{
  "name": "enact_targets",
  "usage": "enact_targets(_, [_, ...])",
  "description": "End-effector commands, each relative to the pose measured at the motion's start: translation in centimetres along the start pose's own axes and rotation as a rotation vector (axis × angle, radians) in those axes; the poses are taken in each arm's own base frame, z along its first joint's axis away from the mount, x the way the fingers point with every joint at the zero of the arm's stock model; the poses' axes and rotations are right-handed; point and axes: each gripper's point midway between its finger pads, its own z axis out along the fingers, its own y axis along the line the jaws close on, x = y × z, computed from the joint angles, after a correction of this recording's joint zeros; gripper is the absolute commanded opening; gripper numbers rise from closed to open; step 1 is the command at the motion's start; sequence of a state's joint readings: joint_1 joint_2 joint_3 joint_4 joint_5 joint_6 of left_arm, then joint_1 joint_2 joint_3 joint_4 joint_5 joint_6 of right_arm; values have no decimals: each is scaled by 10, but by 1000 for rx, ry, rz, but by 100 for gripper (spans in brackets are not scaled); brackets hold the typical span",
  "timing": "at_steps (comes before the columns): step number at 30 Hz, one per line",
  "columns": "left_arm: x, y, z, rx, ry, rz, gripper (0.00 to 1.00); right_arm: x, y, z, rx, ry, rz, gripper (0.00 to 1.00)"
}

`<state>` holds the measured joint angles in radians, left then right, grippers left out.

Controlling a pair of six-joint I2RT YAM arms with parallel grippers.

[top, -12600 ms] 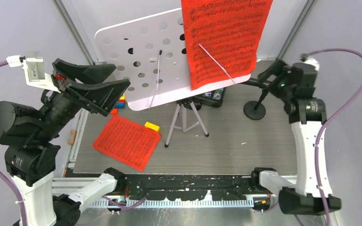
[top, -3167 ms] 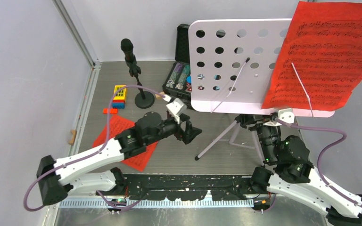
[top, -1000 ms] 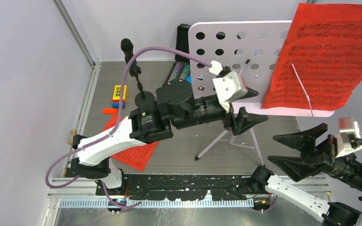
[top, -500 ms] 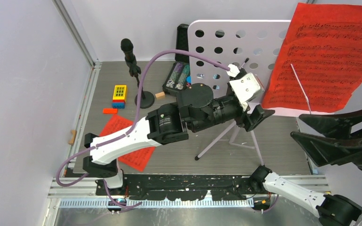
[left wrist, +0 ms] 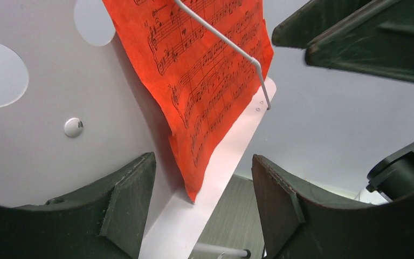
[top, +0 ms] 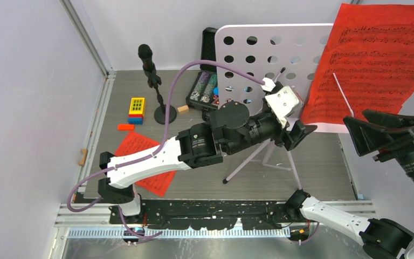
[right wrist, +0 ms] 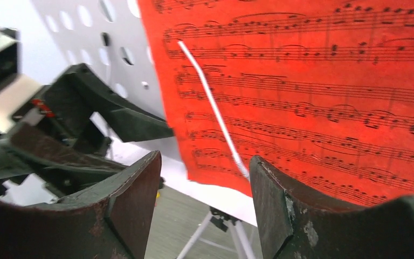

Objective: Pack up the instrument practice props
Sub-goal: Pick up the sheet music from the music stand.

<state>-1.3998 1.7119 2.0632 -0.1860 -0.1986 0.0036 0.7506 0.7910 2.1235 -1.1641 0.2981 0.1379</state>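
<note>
Pale lilac-grey walls close the space in: a left wall (top: 27, 81) and a back wall (top: 161, 29), meeting at a slanted aluminium post (top: 84, 36). The tabletop (top: 315, 164) is grey with a faint wood grain, matte under soft, even light that throws only weak shadows. A metal channel (top: 100, 108) runs along its left side. At the near edge a black perforated strip (top: 215, 208) sits above a ribbed silver rail (top: 205, 232).
</note>
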Motion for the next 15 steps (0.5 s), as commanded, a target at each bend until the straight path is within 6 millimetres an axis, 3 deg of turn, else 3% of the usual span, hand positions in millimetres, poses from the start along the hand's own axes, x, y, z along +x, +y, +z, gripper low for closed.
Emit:
enact_targets(1, [-43, 3, -2, -16, -141, -55, 68, 1, -23, 14, 148, 1, -57, 66])
enact_targets(15, [-45, 7, 8, -53, -196, -72, 68, 12, -19, 43, 146, 29, -147, 58])
